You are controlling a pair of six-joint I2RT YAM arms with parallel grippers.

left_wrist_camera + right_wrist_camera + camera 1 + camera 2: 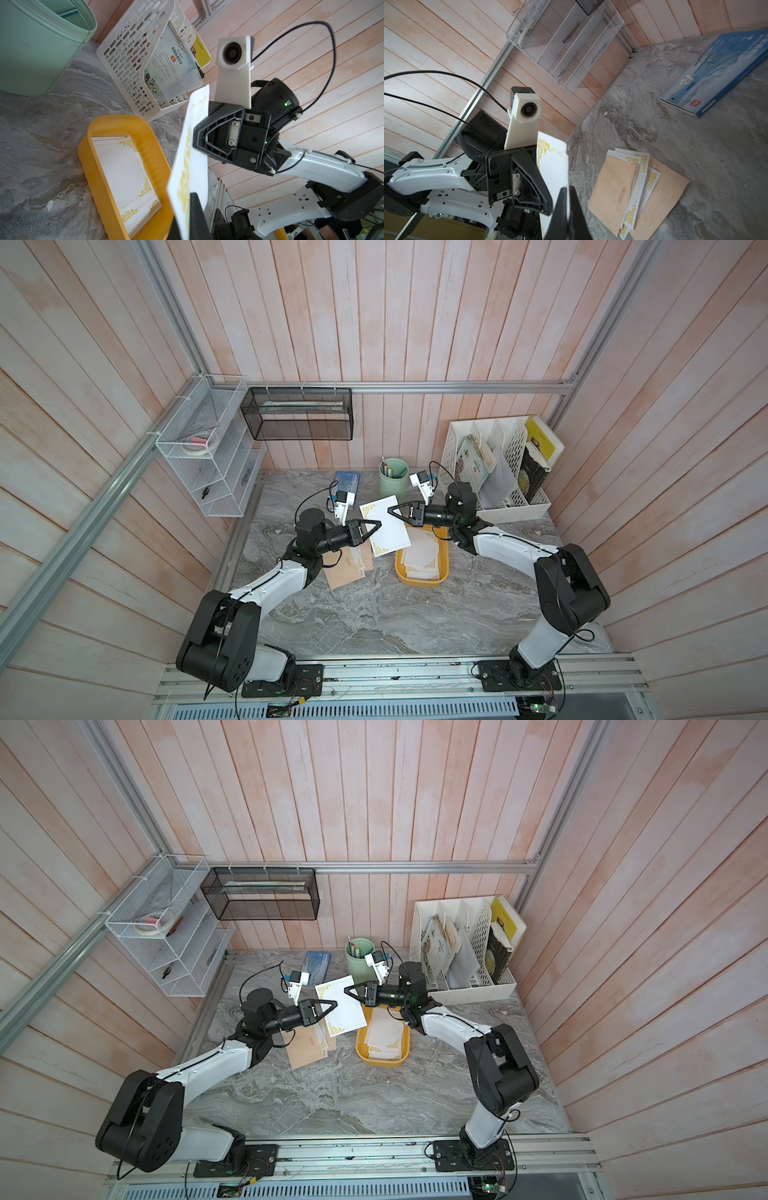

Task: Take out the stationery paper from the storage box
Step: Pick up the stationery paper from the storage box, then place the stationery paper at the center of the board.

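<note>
A white sheet of stationery paper with gold corners hangs in the air between both grippers, left of the storage box. My left gripper is shut on the sheet's left edge, and the sheet stands edge-on in its wrist view. My right gripper is shut on the opposite edge, pinching the sheet between its fingers. The mustard-yellow box lies on the table with more gold-cornered sheets inside. Several peach and white sheets lie fanned on the table under my left wrist.
At the back stand a green pen cup, a white perforated file organizer with booklets, and a blue booklet. A black mesh basket and a white wire rack hang on the walls.
</note>
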